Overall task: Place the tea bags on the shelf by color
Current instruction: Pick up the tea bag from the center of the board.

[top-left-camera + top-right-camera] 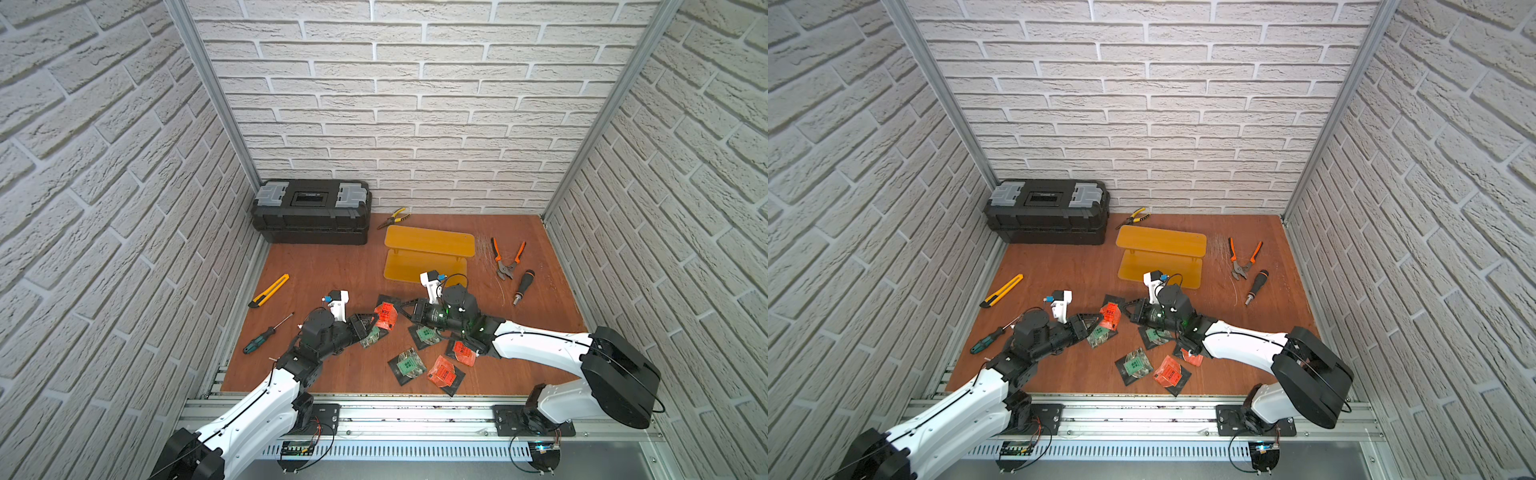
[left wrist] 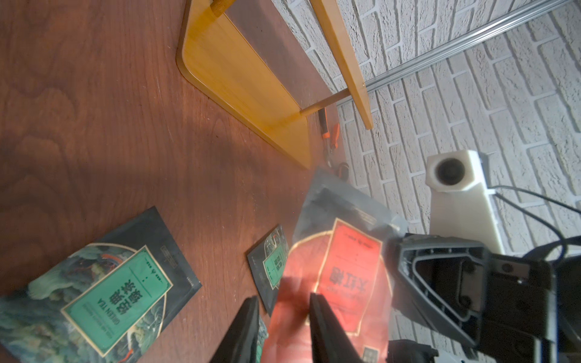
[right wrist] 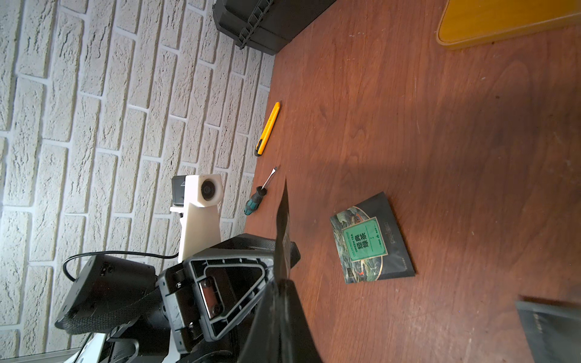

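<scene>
The right fingers [image 3: 279, 320] pinch 1 red tea bag [image 1: 385, 316] off the tabletop [image 1: 332, 270], short of the bare shelf [image 1: 428, 245], likely as a handover to the left fingers [image 2: 327, 330] straddling it, whose grip I cannot tell.

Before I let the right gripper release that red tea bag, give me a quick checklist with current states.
1. Right gripper shut on the red tea bag: ok.
2. Left gripper firmly on the same bag: cannot tell; its fingers flank it, contact unclear.
3. Shelf free of bags: ok, none visible on either plate.
4. Space under the handover: not ok; a green tea bag lies just under the left gripper.
5. Orange pliers away from the shelf: ok, beside it, apart.
</scene>
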### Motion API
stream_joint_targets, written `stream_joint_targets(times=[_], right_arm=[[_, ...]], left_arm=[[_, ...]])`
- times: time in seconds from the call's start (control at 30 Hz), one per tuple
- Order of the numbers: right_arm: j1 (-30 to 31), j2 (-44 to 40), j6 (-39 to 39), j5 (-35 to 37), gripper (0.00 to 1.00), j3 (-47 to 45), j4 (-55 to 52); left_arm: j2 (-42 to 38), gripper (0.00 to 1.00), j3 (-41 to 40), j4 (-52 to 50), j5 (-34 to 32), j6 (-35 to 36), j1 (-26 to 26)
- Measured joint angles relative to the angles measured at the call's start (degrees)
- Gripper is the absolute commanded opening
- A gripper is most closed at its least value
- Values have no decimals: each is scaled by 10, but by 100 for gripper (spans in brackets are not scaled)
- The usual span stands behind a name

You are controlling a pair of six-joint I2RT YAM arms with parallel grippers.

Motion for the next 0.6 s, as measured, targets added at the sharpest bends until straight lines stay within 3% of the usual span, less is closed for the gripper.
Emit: stream_joint_targets(times=[0.5, 0.6], right_arm=[[-4, 5, 0, -2, 3, 0, 0], [-5, 9, 0, -2, 3, 0, -1]], left_arm=[[-4, 1, 0, 0, 0, 0, 0], [-5, 0, 0, 0, 0, 0, 0]])
